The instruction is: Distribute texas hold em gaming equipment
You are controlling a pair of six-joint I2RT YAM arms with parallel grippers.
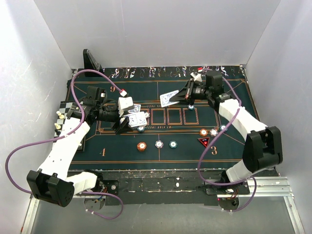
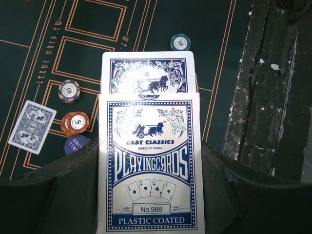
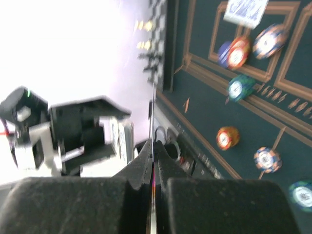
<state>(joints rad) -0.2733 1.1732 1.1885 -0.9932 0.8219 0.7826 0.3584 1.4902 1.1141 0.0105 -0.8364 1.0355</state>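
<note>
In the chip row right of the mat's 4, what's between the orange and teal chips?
A white chip sits between the orange chip and the teal chip, seen in the top view.

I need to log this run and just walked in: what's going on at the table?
The left gripper holds a playing-card box over the green mat, with one card poking out of the box's top. The right gripper pinches a single card over the mat's far side. Another card lies face down on the mat, and chips are scattered across it.
</note>
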